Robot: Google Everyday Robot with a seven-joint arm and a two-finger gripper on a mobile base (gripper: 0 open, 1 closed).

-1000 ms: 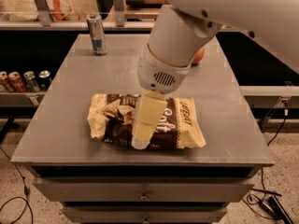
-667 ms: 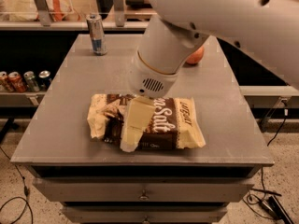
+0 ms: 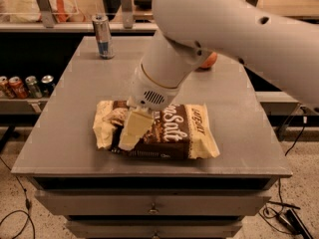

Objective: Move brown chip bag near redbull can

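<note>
The brown chip bag (image 3: 177, 131) lies flat near the front edge of the grey table (image 3: 249, 113), with cream ends and white "Salt" lettering facing up. My gripper (image 3: 130, 135) points down onto the bag's left half and touches it, and the big white arm above hides part of the bag. The redbull can (image 3: 103, 36) stands upright at the table's far left corner, well apart from the bag.
An orange round fruit (image 3: 210, 61) sits at the back of the table, partly hidden behind the arm. A row of short cans (image 3: 25, 86) stands on a lower shelf to the left. Drawers are under the table front.
My gripper has moved left across the bag, from its middle to its left half. The bag and the can have stayed in place.
</note>
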